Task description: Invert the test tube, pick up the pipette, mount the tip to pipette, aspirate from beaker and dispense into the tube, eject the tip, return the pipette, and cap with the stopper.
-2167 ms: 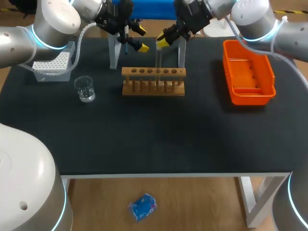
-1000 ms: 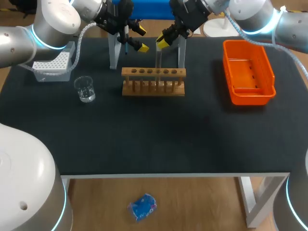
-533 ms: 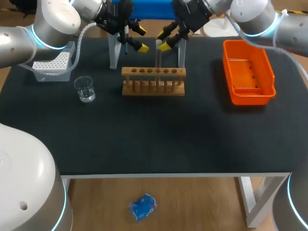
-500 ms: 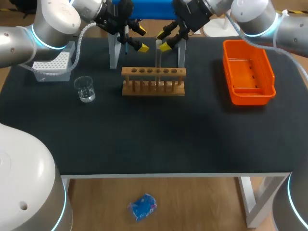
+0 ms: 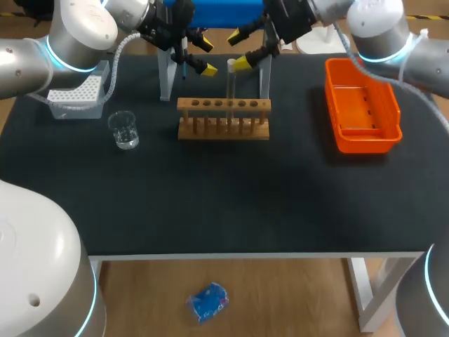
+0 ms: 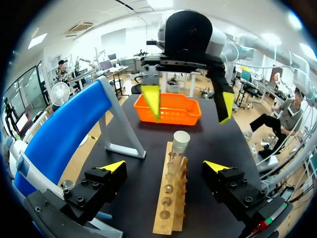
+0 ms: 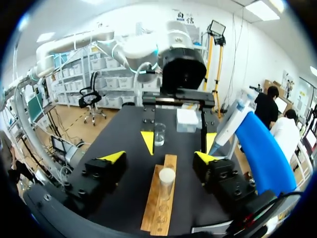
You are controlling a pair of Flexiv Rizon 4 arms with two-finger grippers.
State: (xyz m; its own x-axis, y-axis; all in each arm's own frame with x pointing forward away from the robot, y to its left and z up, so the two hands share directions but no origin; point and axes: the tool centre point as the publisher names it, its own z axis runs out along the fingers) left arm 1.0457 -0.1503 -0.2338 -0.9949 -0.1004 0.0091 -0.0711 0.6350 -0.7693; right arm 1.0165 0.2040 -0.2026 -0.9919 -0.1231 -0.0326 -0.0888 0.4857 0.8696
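Head view: left pincer [image 5: 205,56] and right pincer [image 5: 240,48] both hover spread apart above the wooden rack [image 5: 223,119], flanking its upright test tube [image 5: 231,83].

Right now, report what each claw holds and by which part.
Nothing. The left claw and right claw are both open; the test tube stands free in the wooden rack.

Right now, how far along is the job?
Tube stands in the rack, so inverting looks done. Nothing in hand: left tool and right tool are open. Pipetting from the beaker and capping remain.
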